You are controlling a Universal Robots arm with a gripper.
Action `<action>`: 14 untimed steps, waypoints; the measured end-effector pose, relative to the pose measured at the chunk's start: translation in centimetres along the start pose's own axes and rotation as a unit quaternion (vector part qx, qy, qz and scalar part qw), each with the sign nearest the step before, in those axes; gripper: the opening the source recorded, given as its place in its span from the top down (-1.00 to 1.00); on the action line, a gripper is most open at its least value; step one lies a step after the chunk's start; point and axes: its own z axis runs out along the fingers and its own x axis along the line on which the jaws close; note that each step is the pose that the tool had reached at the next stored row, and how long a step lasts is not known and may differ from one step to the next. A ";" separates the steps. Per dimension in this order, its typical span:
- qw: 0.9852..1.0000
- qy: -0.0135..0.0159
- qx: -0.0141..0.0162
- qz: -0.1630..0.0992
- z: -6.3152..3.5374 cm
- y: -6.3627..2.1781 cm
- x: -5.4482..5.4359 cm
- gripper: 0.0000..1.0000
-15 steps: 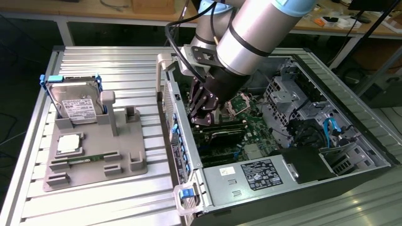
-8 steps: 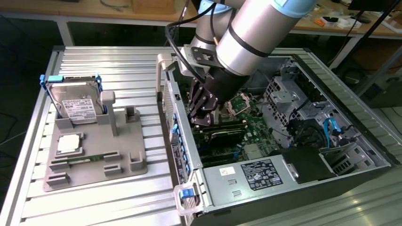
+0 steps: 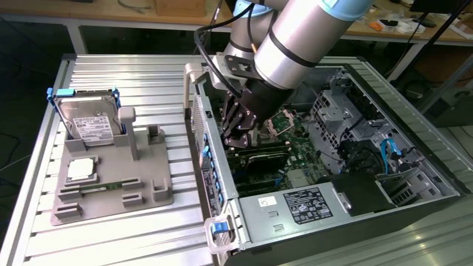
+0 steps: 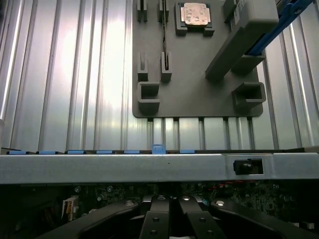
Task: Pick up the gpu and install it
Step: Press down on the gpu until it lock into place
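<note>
The arm came down steeply from the far side of the bench [image 3: 111,77], its silver forearm angled over the open computer case [image 3: 414,166] and the dark wrist dropping inside it. The tool [image 3: 240,138] hung low over the motherboard [image 3: 296,152], close behind the case's near wall [image 3: 210,144], the one lined with blue tabs. Its fingers [image 4: 159,224] were drawn tight together, and from the wrist view their black links met in the middle with no gap to speak of. Directly beneath the fingertips in the exterior view lay the gpu [image 3: 258,157], a dark flat card lying along the board, parallel to that wall; I could not tell whether the tool gripped its top edge or merely sat on it. Room there was tight: the wall on one side, the drive cage [image 3: 347,116] and its cables on the other, the power supply [image 3: 299,205] closing off the end nearest the camera. Outside the case, toward the exterior view's left, the ribbed bench top lay open around a grey fixture tray [image 3: 148,202]. That tray carried the hard drive [image 3: 88,124] standing in its blue-tabbed frame, a square processor chip [image 3: 81,169] lying flat, and a narrow green memory stick [image 3: 99,187] in its slot, all well apart from the tool.
</note>
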 end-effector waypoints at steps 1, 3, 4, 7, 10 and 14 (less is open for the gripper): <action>1.000 0.000 0.000 0.000 0.00 0.00 0.0 0.79; 1.000 0.000 0.000 0.000 0.19 -0.05 0.0 0.79; 1.000 0.001 0.000 0.000 0.24 -0.08 0.0 0.79; 1.000 0.000 0.000 0.000 0.33 -0.08 0.0 0.79; 1.000 0.000 0.000 0.000 0.32 -0.09 0.0 0.79; 1.000 0.000 0.000 0.000 0.33 -0.09 0.0 0.79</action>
